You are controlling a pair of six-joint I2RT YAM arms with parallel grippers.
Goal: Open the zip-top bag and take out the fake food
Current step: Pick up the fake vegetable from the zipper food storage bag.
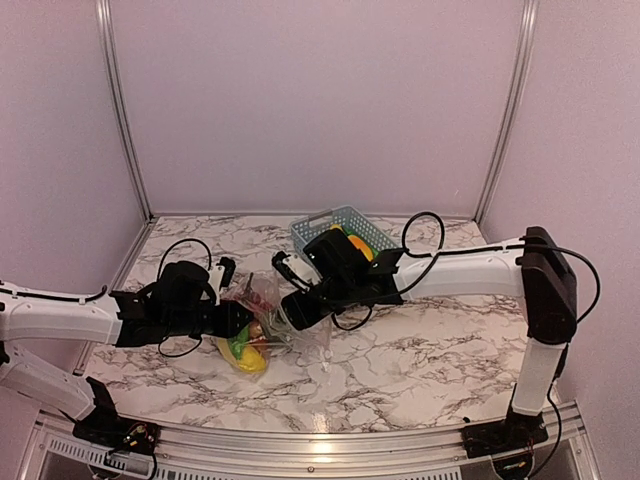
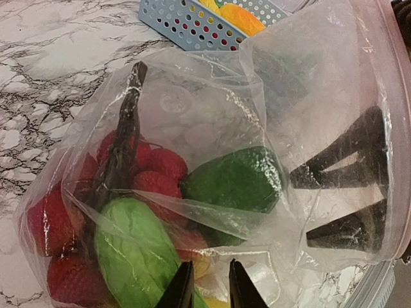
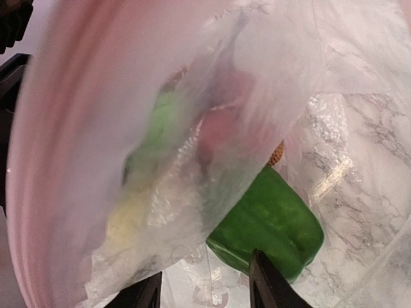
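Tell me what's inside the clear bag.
Through the bag show red fruits, a dark green piece and a light green leafy piece. Something yellow beneath them shows too.

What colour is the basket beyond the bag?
The basket is light blue, dotted with round holes; clearest in the left wrist view.

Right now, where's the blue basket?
Top view: the blue lattice basket sits at the marble table's far side, right of centre, just behind the right arm, beyond the zip-top bag.
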